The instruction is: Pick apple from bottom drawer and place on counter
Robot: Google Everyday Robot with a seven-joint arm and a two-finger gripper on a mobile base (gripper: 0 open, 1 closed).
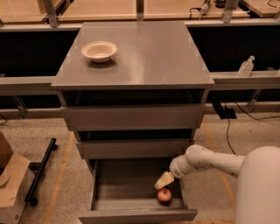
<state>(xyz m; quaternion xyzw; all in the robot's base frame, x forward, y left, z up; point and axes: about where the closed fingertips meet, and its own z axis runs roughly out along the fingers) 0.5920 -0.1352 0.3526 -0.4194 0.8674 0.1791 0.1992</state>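
- The gripper (163, 180) hangs inside the pulled-out bottom drawer (137, 215), near its right wall. I cannot tell if it is spread apart or pressed together.
- The apple (164, 195) is small and red. It sits on the drawer floor just at 6 o'clock from the gripper, close to the drawer's front right corner. I cannot tell if the two touch.
- The white arm (210, 159) reaches in from 3 o'clock, and the robot's big round body (260, 188) fills the corner at 4 o'clock.
- Above the bottom drawer are two thinner grey drawers (both stick out a little).
- The counter (140, 61) is the flat grey top of the cabinet. A white bowl (99, 50) stands on it toward 10 o'clock.
- At 3 o'clock from the counter, a small clear bottle (246, 67) stands on a grey ledge.
- Light wooden tabletops (96, 8) run along 12 o'clock.
- The floor is speckled, with orange lines. A cardboard box (11, 188) sits at 8 o'clock with a black bar (42, 169) beside it. A black cable (228, 131) lies on the floor at 4 o'clock from the counter.
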